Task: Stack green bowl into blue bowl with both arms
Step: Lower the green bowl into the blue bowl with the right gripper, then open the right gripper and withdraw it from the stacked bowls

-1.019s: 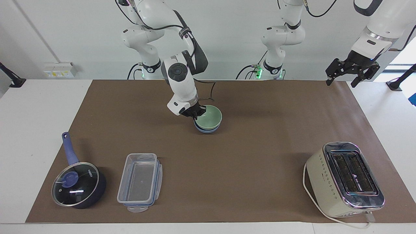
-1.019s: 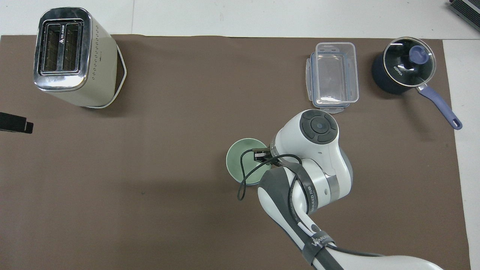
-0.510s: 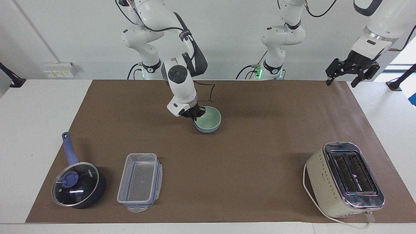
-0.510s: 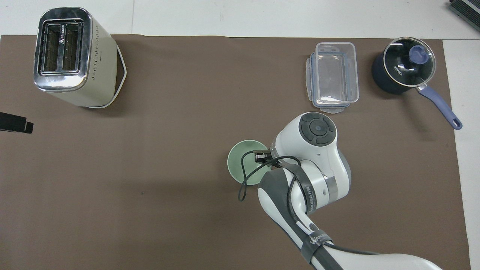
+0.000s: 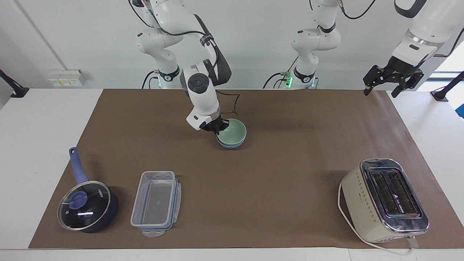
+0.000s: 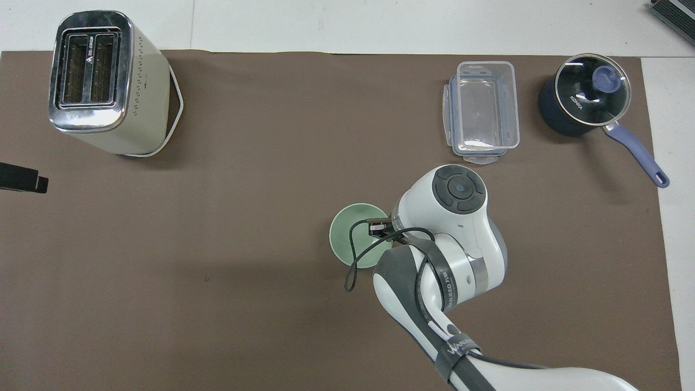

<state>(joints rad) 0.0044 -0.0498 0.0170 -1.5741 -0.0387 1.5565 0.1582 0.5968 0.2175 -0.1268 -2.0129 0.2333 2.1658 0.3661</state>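
The green bowl [image 5: 235, 132] sits nested in the blue bowl [image 5: 230, 145] at the middle of the brown mat; only the blue bowl's lower wall shows under it. In the overhead view the green bowl [image 6: 352, 239] hides the blue one. My right gripper [image 5: 218, 127] is at the green bowl's rim on the side toward the right arm's end, fingers closed on the rim; it also shows in the overhead view [image 6: 378, 226]. My left gripper [image 5: 393, 81] waits open and empty, raised over the left arm's end of the table; its tip [image 6: 21, 178] shows at the overhead view's edge.
A cream toaster [image 5: 386, 199] stands farther from the robots at the left arm's end. A clear plastic container [image 5: 156, 203] and a dark-blue lidded saucepan [image 5: 87, 206] stand farther from the robots at the right arm's end.
My right gripper has stayed at the rim. The green bowl has settled level in the blue bowl. The left arm has not moved.
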